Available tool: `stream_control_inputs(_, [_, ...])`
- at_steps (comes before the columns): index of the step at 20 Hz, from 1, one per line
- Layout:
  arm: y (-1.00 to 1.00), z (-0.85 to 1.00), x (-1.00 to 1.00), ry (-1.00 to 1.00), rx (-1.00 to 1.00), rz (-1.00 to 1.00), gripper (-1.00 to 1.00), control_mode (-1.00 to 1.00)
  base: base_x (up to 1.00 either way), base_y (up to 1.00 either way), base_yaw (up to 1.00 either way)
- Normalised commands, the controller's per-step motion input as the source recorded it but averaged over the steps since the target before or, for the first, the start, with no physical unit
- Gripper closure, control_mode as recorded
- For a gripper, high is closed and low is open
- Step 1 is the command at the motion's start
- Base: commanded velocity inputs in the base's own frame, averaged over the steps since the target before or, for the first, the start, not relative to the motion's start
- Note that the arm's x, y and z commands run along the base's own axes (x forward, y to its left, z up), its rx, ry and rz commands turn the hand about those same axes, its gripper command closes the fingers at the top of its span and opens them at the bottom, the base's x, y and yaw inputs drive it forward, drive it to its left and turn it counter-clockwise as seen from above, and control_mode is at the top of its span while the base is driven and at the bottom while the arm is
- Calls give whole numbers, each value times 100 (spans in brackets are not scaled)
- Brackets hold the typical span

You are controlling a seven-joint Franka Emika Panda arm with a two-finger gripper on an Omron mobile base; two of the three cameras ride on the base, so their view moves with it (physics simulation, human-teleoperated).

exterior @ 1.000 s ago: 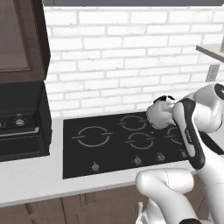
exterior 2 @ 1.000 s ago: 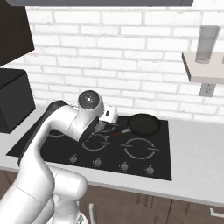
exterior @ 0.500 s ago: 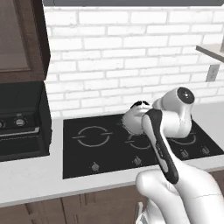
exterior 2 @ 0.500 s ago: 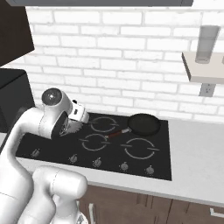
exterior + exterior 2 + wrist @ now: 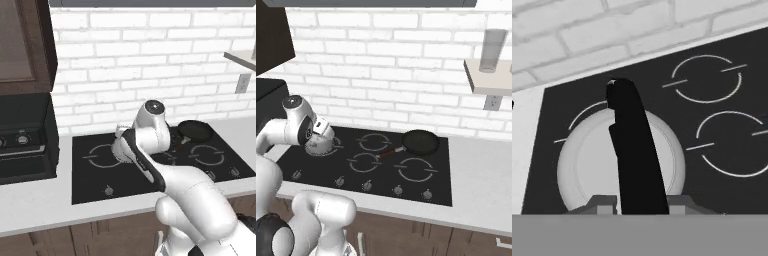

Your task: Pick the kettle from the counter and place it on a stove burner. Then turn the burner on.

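Claw point(image 5: 641, 202) clamped on kettle point(image 5: 582, 165) handle, over big burner ring point(image 5: 579, 116) at stove's left end; fingertips mostly hidden.

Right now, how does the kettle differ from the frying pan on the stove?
The kettle is a silvery-white dome with a black handle; the frying pan is flat and black with a reddish handle. The gripper is shut on the kettle's handle; the frying pan lies untouched. The kettle hangs over the large left burner ring; the frying pan sits at the back right. Both are over the black cooktop.
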Motion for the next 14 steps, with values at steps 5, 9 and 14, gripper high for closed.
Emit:
stream_control_inputs(5, [98, 0, 93, 38, -26, -34, 100, -100, 0, 0, 0])
stream_control_inputs(9, [12, -5, 8, 9, -3, -1, 100, -100, 0, 0, 0])
stream_control_inputs(14, [17, -18, 39, -4, 0, 0, 100, -100, 0, 0, 0])
